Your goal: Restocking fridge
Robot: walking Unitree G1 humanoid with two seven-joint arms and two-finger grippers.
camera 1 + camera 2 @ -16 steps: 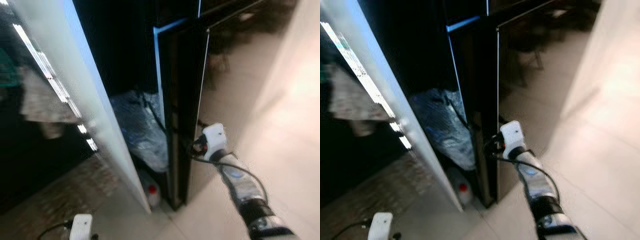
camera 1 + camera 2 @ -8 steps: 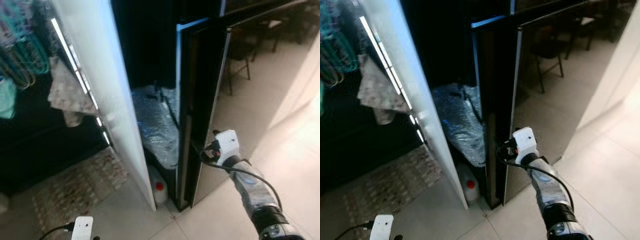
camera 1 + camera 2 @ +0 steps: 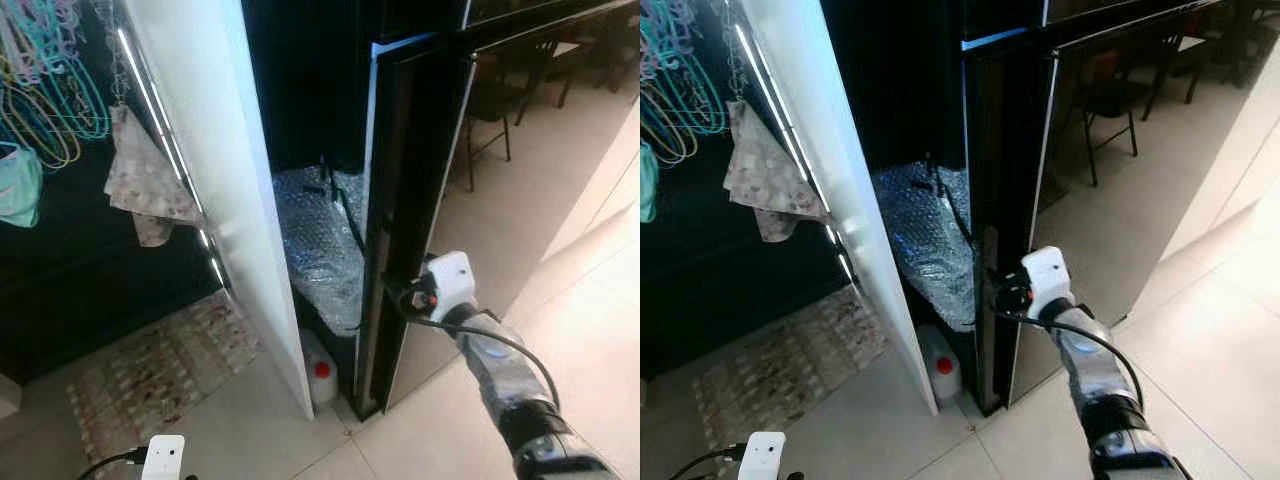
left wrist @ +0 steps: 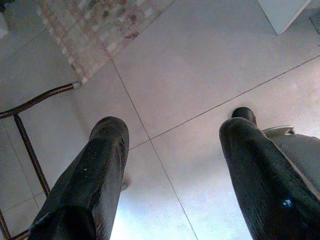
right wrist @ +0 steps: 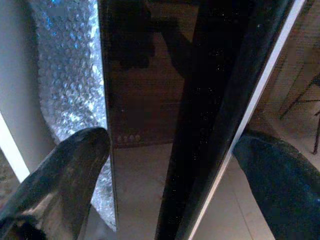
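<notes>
Fridge (image 3: pixel 420 160) is centre frame: black, glossy, its thin front edge turned toward the cam. L to R: hangers (image 3: pixel 50 90) and a patterned cloth (image 3: pixel 145 190) hang far left over a patterned rug (image 3: pixel 160 360). Next, a white panel (image 3: pixel 230 180) leans w/ light strips along its edge. Narrow gap btwn panel and fridge is packed w/ a bubble-wrapped bundle (image 3: pixel 320 250); below it, on the floor, a white jug w/ red cap (image 3: pixel 318 368). No spare room in that gap. Right of fridge: open tiled floor (image 3: pixel 590 300), chairs (image 3: pixel 1110 100) reflected in its glossy door.

Left hand (image 4: pixel 170 165) hangs low, fingers spread wide apart, pointing at bare tile; holds nothing. A thin metal frame sits by it.

Right hand (image 5: pixel 170 165) is at fridge's lower front edge, fingers parted, one each side of the black edge w/ its white trim. Contact w/ edge: can't tell.
</notes>
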